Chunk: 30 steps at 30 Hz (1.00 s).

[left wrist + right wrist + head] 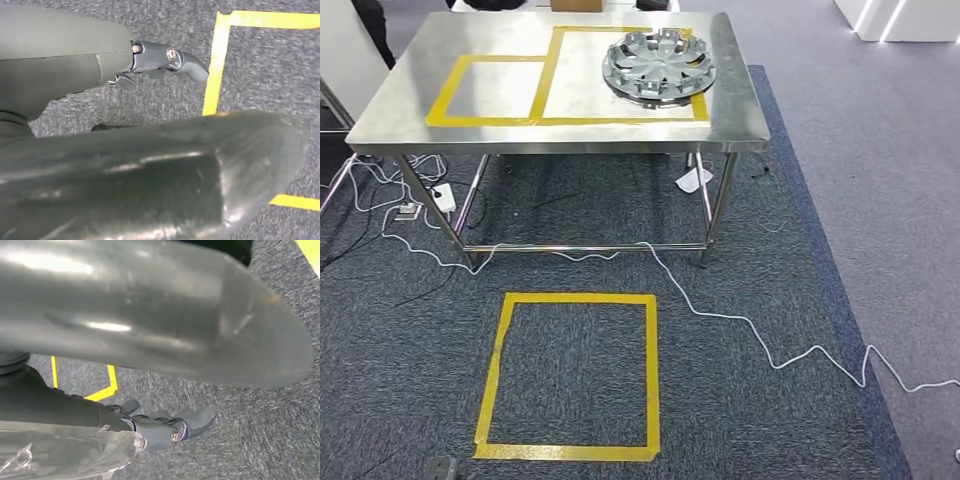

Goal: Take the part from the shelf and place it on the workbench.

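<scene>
The part, a silver spoked wheel cover, lies flat on the steel workbench, inside the larger yellow-taped rectangle at the bench's right side. No hand touches it. My left hand hangs over the dark carpet, its thick thumb close to the camera and its dark fingers stretched out, holding nothing. My right hand hangs the same way above the carpet, its fingers extended and apart from the thumb, also holding nothing.
A smaller yellow-taped rectangle marks the bench's left side. On the carpet before the bench is a yellow tape square. A white cable snakes across the floor to the right. A power strip and wires lie under the bench's left end.
</scene>
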### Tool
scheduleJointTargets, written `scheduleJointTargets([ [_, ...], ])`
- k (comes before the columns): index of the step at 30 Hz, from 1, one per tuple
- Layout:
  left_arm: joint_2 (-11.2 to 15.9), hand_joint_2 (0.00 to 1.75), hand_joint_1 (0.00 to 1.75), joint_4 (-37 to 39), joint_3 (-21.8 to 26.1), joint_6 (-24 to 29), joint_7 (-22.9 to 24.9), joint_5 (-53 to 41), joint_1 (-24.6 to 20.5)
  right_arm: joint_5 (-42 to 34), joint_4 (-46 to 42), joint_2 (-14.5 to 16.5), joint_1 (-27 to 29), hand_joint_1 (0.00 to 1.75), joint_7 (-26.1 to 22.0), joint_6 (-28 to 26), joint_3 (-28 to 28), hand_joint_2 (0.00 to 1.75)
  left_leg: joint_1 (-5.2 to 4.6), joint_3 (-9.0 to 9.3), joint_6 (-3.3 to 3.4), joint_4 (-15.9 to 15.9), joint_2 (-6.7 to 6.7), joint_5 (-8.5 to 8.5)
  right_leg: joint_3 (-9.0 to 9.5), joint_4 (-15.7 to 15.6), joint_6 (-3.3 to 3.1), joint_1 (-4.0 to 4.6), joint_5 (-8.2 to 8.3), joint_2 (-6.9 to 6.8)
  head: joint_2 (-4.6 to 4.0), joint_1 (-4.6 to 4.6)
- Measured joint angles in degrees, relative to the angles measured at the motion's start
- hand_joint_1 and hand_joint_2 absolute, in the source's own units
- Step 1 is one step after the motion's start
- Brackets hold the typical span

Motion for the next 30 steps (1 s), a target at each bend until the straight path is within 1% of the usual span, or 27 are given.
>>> scheduleJointTargets([
  [1,0.0,0.0,0.0,0.0,0.0,0.0,-0.1,0.0,0.0,0.0,0.0,0.0,0.0,0.0,0.0,0.0,0.0,0.0,-0.13,0.01,-0.31,0.0,0.42,0.06,0.05,-0.6,-0.32,0.19,-0.13,-0.2,0.0,0.03],
  [3,0.0,0.0,0.0,0.0,0.0,-0.1,-0.2,0.0,-0.1,-0.1,0.0,0.0,0.0,0.0,-0.1,0.0,-0.1,0.0,-0.07,0.02,-0.95,-0.1,1.03,0.08,-0.48,-0.7,-1.07,0.15,0.23,1.0,0.0,0.04],
  [4,0.0,0.0,0.0,0.0,0.0,-0.1,-0.3,0.0,-0.2,-0.1,0.0,0.0,0.1,0.0,-0.1,0.0,-0.1,0.0,0.0,-0.14,-1.31,0.3,0.39,-0.38,-0.61,-0.9,-1.46,0.05,0.47,1.57,0.0,0.02],
  [5,0.1,0.0,0.0,0.0,-0.1,-0.1,-0.3,0.0,-0.3,-0.1,0.0,0.0,0.0,0.0,-0.1,0.0,-0.1,0.0,0.06,-0.7,-1.61,1.6,-0.69,-1.48,-0.66,-1.1,-1.84,-0.08,0.77,2.13,0.0,-0.03],
  [6,0.1,0.0,0.0,0.0,-0.1,-0.1,-0.3,0.0,-0.2,-0.1,0.0,0.1,0.0,0.0,-0.1,0.0,-0.1,0.0,0.11,-1.86,-1.83,4.2,-2.03,-3.24,-0.72,-1.2,-2.15,-0.23,1.06,2.7,0.0,-0.11],
  [7,0.1,0.0,0.0,0.0,-0.1,-0.1,-0.4,0.0,-0.2,-0.1,0.0,0.1,0.0,0.0,-0.1,0.1,-0.1,0.0,0.1,-3.49,-1.93,7.8,-3.2,-5.31,-0.96,-1.2,-2.35,-0.23,1.27,3.29,0.0,-0.19],
  [8,0.1,0.0,0.0,0.0,-0.1,-0.1,-0.4,0.0,0.0,-0.2,0.0,0.1,-0.1,0.0,-0.1,0.1,-0.1,0.0,0.09,-5.31,-1.96,11.7,-3.72,-7.16,-1.21,-1.2,-2.45,-0.23,1.46,3.94,0.0,-0.22],
  [9,0.1,0.0,0.0,0.0,-0.1,-0.2,-0.4,0.0,0.1,-0.2,0.0,0.1,-0.1,0.0,-0.1,0.1,-0.2,0.0,0.08,-6.73,-1.96,14.8,-3.91,-8.18,-1.42,-1.2,-2.47,-0.22,1.62,4.69,0.0,-0.23],
  [10,0.1,0.0,0.0,0.0,-0.1,-0.2,-0.4,0.0,0.2,-0.2,0.0,0.1,0.0,0.0,-0.1,0.1,-0.2,0.0,0.07,-7.31,-1.91,16.0,-3.98,-8.0,-1.56,-1.2,-2.41,-0.22,1.78,5.48,0.0,-0.24],
  [11,0.1,0.0,0.0,0.0,-0.1,-0.2,-0.4,0.0,0.2,-0.3,0.0,0.1,0.0,0.0,-0.1,0.1,-0.2,0.0,0.08,-6.85,-1.82,15.1,-4.07,-6.73,-1.63,-1.2,-2.3,-0.24,1.93,6.3,0.0,-0.25],
  [12,0.2,0.0,0.0,0.0,-0.1,-0.2,-0.4,0.0,0.2,-0.3,0.0,0.1,0.0,0.0,-0.2,0.1,-0.2,0.0,0.11,-5.38,-1.72,12.1,-4.42,-4.67,-1.66,-1.1,-2.15,-0.28,2.05,7.12,0.0,-0.25],
  [13,0.2,0.0,0.0,0.0,-0.1,-0.2,-0.5,0.0,0.2,-0.4,0.0,0.1,0.0,0.0,-0.2,0.2,-0.2,0.0,0.21,-3.43,-1.63,8.3,-5.51,-2.61,-1.72,-1.1,-1.94,-0.32,2.17,7.88,0.0,-0.26],
  [14,0.2,0.0,0.0,0.0,-0.1,-0.2,-0.5,0.0,0.1,-0.5,0.0,0.1,0.0,0.0,-0.3,0.2,-0.2,0.0,0.38,-1.63,-1.51,4.4,-6.74,-1.29,-1.93,-0.8,-1.7,-0.24,2.22,8.59,0.0,-0.28],
  [15,0.2,0.0,0.0,0.0,-0.1,-0.2,-0.6,0.0,0.1,-0.6,0.0,0.1,-0.1,0.0,-0.4,0.2,-0.2,0.0,0.48,-0.44,-1.33,1.8,-7.81,-0.6,-2.22,-0.6,-1.42,-0.2,2.33,9.21,0.0,-0.26],
  [16,0.2,0.0,0.0,0.0,-0.1,-0.2,-0.6,0.0,0.1,-0.6,0.0,0.1,-0.1,0.0,-0.5,0.2,-0.3,0.0,0.5,0.08,-1.08,0.4,-8.48,-0.54,-2.58,-0.5,-1.09,-0.19,2.46,9.76,0.0,-0.28],
  [18,0.1,0.0,0.0,0.0,-0.1,-0.2,-0.7,-0.1,0.0,-0.7,0.0,0.1,0.1,0.0,-0.6,0.3,-0.3,0.0,0.41,-0.04,-0.29,0.2,-7.62,-0.47,-3.31,-0.5,-0.39,-0.37,2.87,10.71,0.0,-0.27],
  [19,0.0,0.0,0.0,0.0,-0.1,-0.3,-0.7,-0.1,0.0,-0.8,0.0,0.1,0.2,0.0,-0.6,0.3,-0.4,0.0,0.41,-0.07,0.15,0.1,-6.98,-0.3,-3.61,-0.3,-0.08,-0.42,2.72,10.24,0.0,-0.26],
  [20,0.0,0.0,0.0,0.0,-0.1,-0.3,-0.8,-0.1,-0.1,-0.9,0.0,0.0,0.3,0.0,-0.6,0.3,-0.5,0.0,0.46,-0.1,0.55,0.1,-6.33,-0.13,-4.2,0.8,0.21,-0.42,1.93,9.12,0.0,-0.05],
  [21,0.0,0.0,0.0,0.0,-0.2,-0.3,-0.9,0.0,-0.1,-1.0,0.0,0.0,0.2,0.0,-0.6,0.3,-0.5,0.0,0.52,-0.13,0.86,0.0,-5.64,-0.01,-5.16,3.1,0.46,-0.4,0.43,7.52,0.0,0.14],
  [22,0.0,0.0,0.0,0.0,-0.2,-0.3,-0.9,0.0,0.0,-1.0,0.0,0.0,0.2,0.0,-0.6,0.4,-0.5,0.0,0.43,-0.16,1.03,0.0,-4.94,0.03,-6.7,6.7,0.73,-0.39,-1.71,5.78,0.0,0.36],
  [23,0.0,0.0,0.0,0.0,-0.2,-0.3,-0.9,0.0,0.1,-1.1,0.0,0.0,0.1,0.0,-0.6,0.4,-0.5,0.0,0.36,-0.22,1.12,0.0,-4.19,0.06,-8.52,11.0,0.98,-0.5,-3.9,4.71,0.0,0.52],
  [24,0.0,0.0,0.0,0.0,-0.2,-0.3,-0.9,0.0,0.3,-1.0,0.1,0.0,0.1,0.0,-0.5,0.4,-0.5,0.0,0.32,-0.27,1.12,0.0,-3.46,0.12,-10.0,14.5,1.18,-0.61,-5.48,4.16,0.0,0.53],
  [25,0.0,0.0,0.0,0.0,-0.2,-0.3,-0.9,0.0,0.4,-0.9,0.1,0.0,0.1,0.0,-0.2,0.5,-0.5,0.0,0.29,-0.32,1.08,0.1,-2.84,0.2,-10.66,16.5,1.31,-0.72,-6.11,3.92,0.0,0.53],
  [26,0.0,0.0,0.0,0.0,-0.2,-0.4,-0.9,0.0,0.3,-0.7,0.1,0.0,0.1,0.0,0.2,0.6,-0.5,0.0,0.31,-0.35,1.0,0.1,-2.38,0.26,-10.06,16.1,1.38,-0.83,-5.56,3.81,0.0,0.53],
  [27,0.0,0.0,0.0,0.0,-0.2,-0.4,-0.9,-0.1,0.3,-0.5,0.1,0.0,0.1,0.0,0.6,0.8,-0.6,0.0,0.34,-0.36,0.89,0.1,-2.04,0.32,-8.2,13.2,1.39,-0.92,-4.07,3.71,0.0,0.51],
  [29,0.0,0.0,0.0,0.0,-0.3,-0.5,-0.9,-0.2,0.0,-0.2,0.2,0.0,0.1,0.0,0.9,1.0,-0.6,0.0,0.25,-0.4,0.46,0.2,-1.7,0.4,-3.11,4.7,1.24,-1.0,-0.91,3.23,0.0,0.58],
  [30,0.0,0.0,0.0,0.0,-0.3,-0.5,-0.9,-0.2,-0.1,0.0,0.2,0.0,0.0,0.0,1.0,1.1,-0.6,0.0,0.15,-0.48,0.14,0.3,-1.65,0.48,-1.44,1.7,0.96,-0.99,0.01,3.06,0.0,0.58],
])
